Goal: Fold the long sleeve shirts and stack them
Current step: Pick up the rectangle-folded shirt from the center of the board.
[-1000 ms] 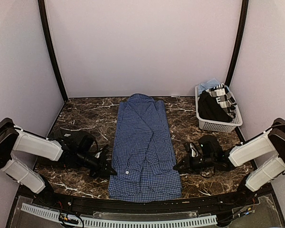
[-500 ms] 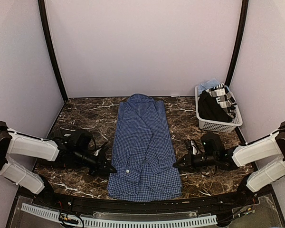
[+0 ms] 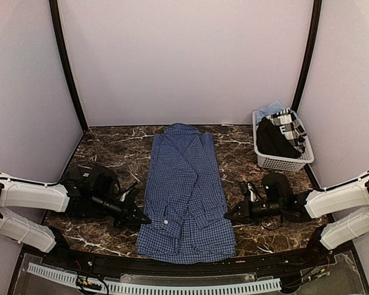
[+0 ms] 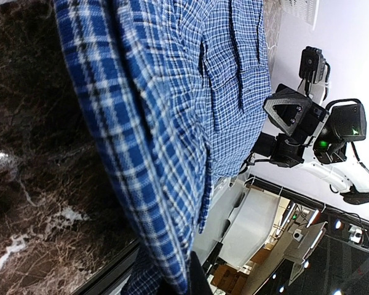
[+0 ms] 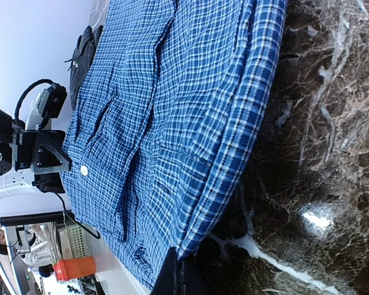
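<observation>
Clamps the left gripper [image 3: 140, 216] on the 9 o'clock edge of the blue checked shirt [image 3: 184, 184], low near the hem, and the right gripper [image 3: 229, 216] on the 3 o'clock edge at about the same height; shows in each wrist view a dark fingertip closed on a pinched fold of the check, though little of the fingers themselves; keeps the shirt flat along the middle of the marble table [image 3: 104, 150], collar at 12 o'clock, hem at 6 o'clock by the near rim, one white button showing low on the front; compared with a second ago, sets both arms lower and further out, elbows sunk toward the 9 and 3 o'clock sides of the top view, while leaving the grippers almost where they were; spreads the hem a little wider and nearer 6 o'clock than before; leaves the near-black shirt [image 3: 272, 140] heaped in the white basket [image 3: 283, 163] at 2 o'clock, well apart from both grippers, unchanged.
</observation>
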Motion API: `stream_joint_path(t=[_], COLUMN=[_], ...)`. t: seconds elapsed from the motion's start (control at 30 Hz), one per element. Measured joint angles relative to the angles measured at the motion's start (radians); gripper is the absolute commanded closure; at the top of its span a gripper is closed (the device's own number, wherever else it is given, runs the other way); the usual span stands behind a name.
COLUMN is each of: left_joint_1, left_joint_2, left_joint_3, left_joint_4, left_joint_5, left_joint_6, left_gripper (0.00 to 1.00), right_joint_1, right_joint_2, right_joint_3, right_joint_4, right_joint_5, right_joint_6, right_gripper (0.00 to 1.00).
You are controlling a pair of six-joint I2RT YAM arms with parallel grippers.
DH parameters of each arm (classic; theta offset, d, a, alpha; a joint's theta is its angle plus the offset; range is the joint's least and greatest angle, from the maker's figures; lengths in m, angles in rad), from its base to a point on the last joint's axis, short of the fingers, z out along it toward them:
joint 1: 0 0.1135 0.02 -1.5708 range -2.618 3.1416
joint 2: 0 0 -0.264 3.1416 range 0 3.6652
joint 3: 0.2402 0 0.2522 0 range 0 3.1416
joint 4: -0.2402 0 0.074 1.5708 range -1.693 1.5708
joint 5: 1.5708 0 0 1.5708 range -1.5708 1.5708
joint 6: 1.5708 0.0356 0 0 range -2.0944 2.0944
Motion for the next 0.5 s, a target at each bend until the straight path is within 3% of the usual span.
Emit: stream_joint_path(t=[0.5], left_joint_1=[0.049], left_joint_2=[0.016], left_joint_3=[0.034], left_joint_4=[0.142], left_joint_5=[0.033], left_joint_6=[-0.169], left_gripper=[1.00], right_joint_1=[-0.049], right_joint_2=[0.012], right_joint_3=[0.124], right_joint_4=[-0.003], right_joint_5=[-0.028], right_joint_6=[0.019], right_gripper=[1.00])
